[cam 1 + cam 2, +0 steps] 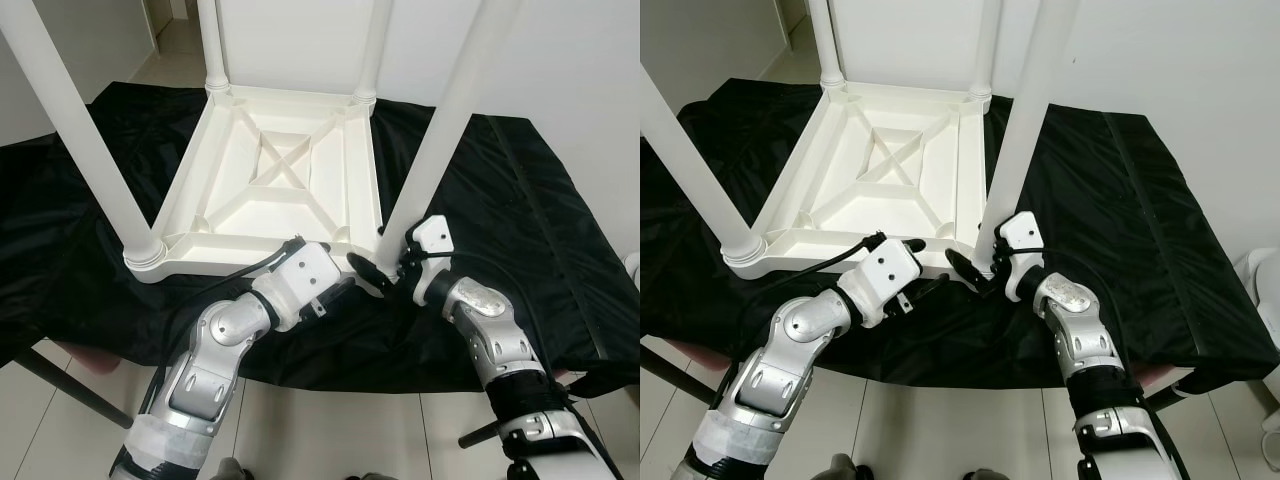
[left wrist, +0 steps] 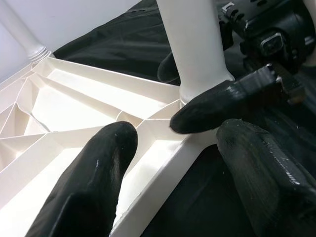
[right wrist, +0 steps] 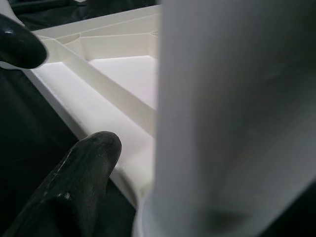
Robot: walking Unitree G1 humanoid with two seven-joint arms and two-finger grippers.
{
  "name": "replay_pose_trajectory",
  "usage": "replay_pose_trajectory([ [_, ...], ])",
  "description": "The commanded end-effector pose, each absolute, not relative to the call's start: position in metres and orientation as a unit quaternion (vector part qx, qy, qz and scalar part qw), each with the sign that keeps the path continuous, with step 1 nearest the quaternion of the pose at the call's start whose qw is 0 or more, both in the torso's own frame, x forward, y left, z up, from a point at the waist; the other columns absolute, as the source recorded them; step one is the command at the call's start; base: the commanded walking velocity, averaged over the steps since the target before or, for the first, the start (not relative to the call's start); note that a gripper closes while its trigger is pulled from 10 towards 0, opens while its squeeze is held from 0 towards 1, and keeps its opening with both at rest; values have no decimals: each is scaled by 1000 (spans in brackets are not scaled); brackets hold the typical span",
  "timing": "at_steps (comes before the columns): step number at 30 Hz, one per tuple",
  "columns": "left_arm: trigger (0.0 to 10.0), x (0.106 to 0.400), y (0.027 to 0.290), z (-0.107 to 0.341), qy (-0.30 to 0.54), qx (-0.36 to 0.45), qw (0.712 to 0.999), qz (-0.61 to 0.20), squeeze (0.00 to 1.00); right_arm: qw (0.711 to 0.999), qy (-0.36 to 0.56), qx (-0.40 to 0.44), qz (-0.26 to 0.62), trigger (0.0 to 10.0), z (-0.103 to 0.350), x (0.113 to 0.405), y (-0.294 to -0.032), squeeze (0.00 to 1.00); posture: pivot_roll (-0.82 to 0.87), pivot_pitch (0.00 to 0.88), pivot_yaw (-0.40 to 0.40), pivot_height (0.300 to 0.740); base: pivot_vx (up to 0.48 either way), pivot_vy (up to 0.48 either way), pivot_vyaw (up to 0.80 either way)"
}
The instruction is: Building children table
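A white children's table lies upside down on a black cloth, its four legs pointing up. My right gripper is at the foot of the near right leg. One finger lies across the leg's collar and the other sits behind it, but the gripper is open, not shut on the leg. My left gripper is open just left of that corner. It straddles the table's near rim, with one finger inside the frame and one outside.
The near left leg rises steeply at the left, and two far legs stand by the white wall. The cloth covers a low platform with a reddish edge and dark supports. Pale floor tiles lie in front of it.
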State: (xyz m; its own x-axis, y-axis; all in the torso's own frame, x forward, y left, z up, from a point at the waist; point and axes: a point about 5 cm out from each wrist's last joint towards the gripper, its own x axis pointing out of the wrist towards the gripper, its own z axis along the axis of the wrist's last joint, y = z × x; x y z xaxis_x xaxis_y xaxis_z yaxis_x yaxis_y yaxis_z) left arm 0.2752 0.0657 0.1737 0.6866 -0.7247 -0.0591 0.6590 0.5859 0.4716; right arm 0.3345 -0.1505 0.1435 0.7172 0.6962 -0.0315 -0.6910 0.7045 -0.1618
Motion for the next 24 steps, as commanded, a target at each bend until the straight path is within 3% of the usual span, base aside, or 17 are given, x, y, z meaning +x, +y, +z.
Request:
replay_pose_trajectory([
  [1, 10000, 278, 69, 173, -74, 234, 903, -352, 0, 920, -13, -94, 381, 10000, 143, 335, -152, 0, -102, 63, -25, 740, 0, 0, 0],
  [13, 10000, 279, 70, 172, -72, 236, 904, -349, 0, 910, -14, -113, 398, 10000, 147, 346, -159, 0, -98, 63, -28, 740, 0, 0, 0],
  [15, 10000, 278, 70, 171, -70, 236, 904, -350, 0, 907, -15, -121, 402, 7294, 150, 351, -163, 0, -97, 67, -27, 740, 0, 0, 0],
  [19, 10000, 278, 70, 171, -70, 236, 904, -350, 0, 907, -15, -121, 403, 7216, 151, 352, -164, 0, -97, 67, -27, 740, 0, 0, 0],
  [20, 10000, 278, 71, 171, -69, 236, 904, -350, 0, 906, -16, -123, 404, 5294, 151, 352, -164, 0, -96, 69, -27, 740, 0, 0, 0],
  [21, 10000, 278, 71, 171, -69, 236, 904, -350, 0, 906, -17, -123, 405, 4824, 152, 352, -165, 0, -96, 69, -26, 740, 0, 0, 0],
  [24, 10000, 278, 71, 171, -69, 236, 904, -350, 0, 906, -19, -123, 405, 4745, 152, 354, -166, 0, -96, 69, -26, 740, 0, 0, 0],
])
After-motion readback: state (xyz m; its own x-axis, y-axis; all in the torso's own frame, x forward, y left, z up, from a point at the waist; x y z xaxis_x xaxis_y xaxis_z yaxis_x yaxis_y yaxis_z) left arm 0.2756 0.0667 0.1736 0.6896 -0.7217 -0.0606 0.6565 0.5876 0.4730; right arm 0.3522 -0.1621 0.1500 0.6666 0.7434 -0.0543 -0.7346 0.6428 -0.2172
